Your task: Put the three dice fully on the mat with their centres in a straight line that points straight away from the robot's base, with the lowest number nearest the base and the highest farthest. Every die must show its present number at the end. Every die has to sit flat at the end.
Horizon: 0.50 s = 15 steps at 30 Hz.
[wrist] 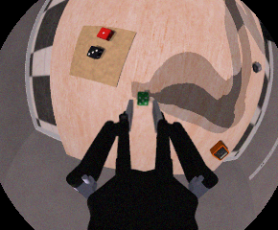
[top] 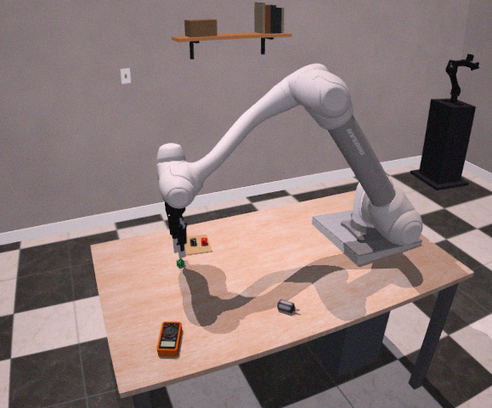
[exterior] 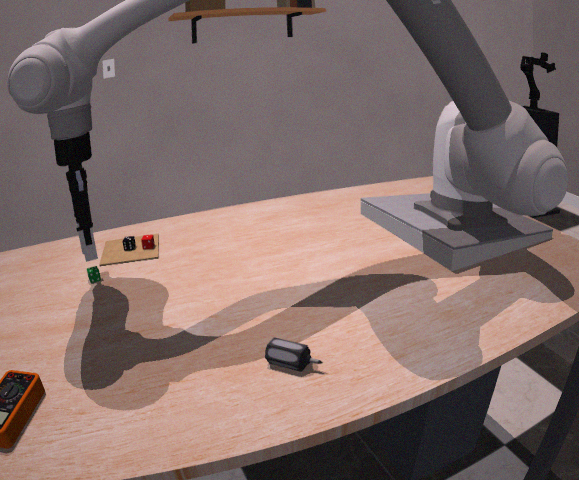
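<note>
Hovering: gripper (exterior: 88, 254) hangs above the green die (exterior: 93, 274), tips pointing down, not touching it.
Gripper state: fingers narrowed to a small gap, nothing between them; partly closed on air, holding nothing.
Green die: on bare table (exterior: 330, 268), just off the mat's near-left corner, apart from the mat (exterior: 118, 255). Face number too small to read.
Black die (exterior: 129, 242): on mat, beside the red one.
Red die (exterior: 147, 241): on mat, on the side nearer the arm's base (exterior: 382, 217). Numbers on both unreadable.
Key relation: green die lies below and slightly ahead of the fingertips. In wrist view it sits just past the two tips, roughly centred on the gap, maybe a touch toward the right finger.
Gap vs die: looks clearly wider than the die. Judgement: already open enough for descent around the die.
Step in hand: prob. lining up for a pick of the green die; two of three dice already on mat.
Next move needs: straight drop, die kept level so its top face stays up.
Line target: runs away from base, i.e. along red-black direction, approx.
Risk: nudging die off its face; bumping mat edge.
Bystanders: orange meter (exterior: 5, 408) and small motor (exterior: 288, 354) well apart, no obstacle.
</note>
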Each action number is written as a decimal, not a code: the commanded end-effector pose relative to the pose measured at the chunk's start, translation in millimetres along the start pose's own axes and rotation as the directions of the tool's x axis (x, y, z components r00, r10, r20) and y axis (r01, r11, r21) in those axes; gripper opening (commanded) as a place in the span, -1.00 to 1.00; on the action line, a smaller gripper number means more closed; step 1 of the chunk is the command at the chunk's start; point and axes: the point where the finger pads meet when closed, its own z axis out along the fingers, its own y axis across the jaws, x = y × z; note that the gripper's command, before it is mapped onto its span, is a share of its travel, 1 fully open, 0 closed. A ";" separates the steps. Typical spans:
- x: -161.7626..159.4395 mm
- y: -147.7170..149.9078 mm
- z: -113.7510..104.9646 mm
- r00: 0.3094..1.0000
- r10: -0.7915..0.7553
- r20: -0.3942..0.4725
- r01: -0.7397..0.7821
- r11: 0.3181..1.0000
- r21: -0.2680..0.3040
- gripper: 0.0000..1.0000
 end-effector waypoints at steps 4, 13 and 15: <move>-0.5 -0.1 7.2 1.000 0.000 0.002 0.000 1.000 0.000 -0.36; -0.6 -0.1 15.2 1.000 0.000 0.002 0.000 1.000 0.000 -0.36; -0.6 -0.1 16.8 1.000 0.000 0.002 0.000 1.000 0.000 -0.36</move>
